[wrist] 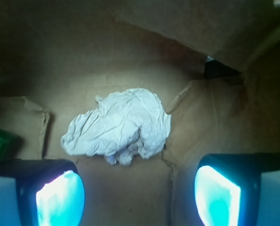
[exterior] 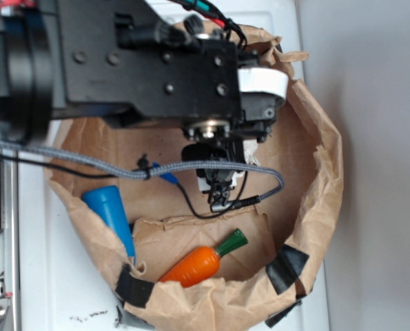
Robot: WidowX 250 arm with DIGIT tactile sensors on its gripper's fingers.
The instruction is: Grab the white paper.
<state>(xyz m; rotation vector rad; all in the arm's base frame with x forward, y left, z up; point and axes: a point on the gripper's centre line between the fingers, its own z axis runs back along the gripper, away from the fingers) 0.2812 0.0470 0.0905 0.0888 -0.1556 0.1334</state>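
Exterior view, from the left: black robot arm (exterior: 122, 58) reaching in from the upper left over a large brown paper bag (exterior: 322, 186) with rolled-down walls, patched with black tape (exterior: 287, 267) along the near rim. Grey braided cable (exterior: 87, 162) draped across the opening. Inside, at the left wall, a blue cone-shaped toy (exterior: 108, 210); further right, a toy carrot (exterior: 201, 262) (orange body, green top) lying tilted on a folded flap of the bag floor. Above it, the gripper (exterior: 220, 183) hanging down into the bag, with only a sliver of something white showing at its right side.

Wrist view, again from the left: a dark green shape (wrist: 1, 143) at the left edge, blurred. Left fingertip pad (wrist: 60, 197) glowing pale blue at the bottom. In the middle, the white paper (wrist: 118, 127), a crumpled wad resting on the brown bag floor, apart from both pads and beyond them in the frame. Right fingertip pad (wrist: 217, 197) at the bottom right. Jaws spread wide, nothing between them.
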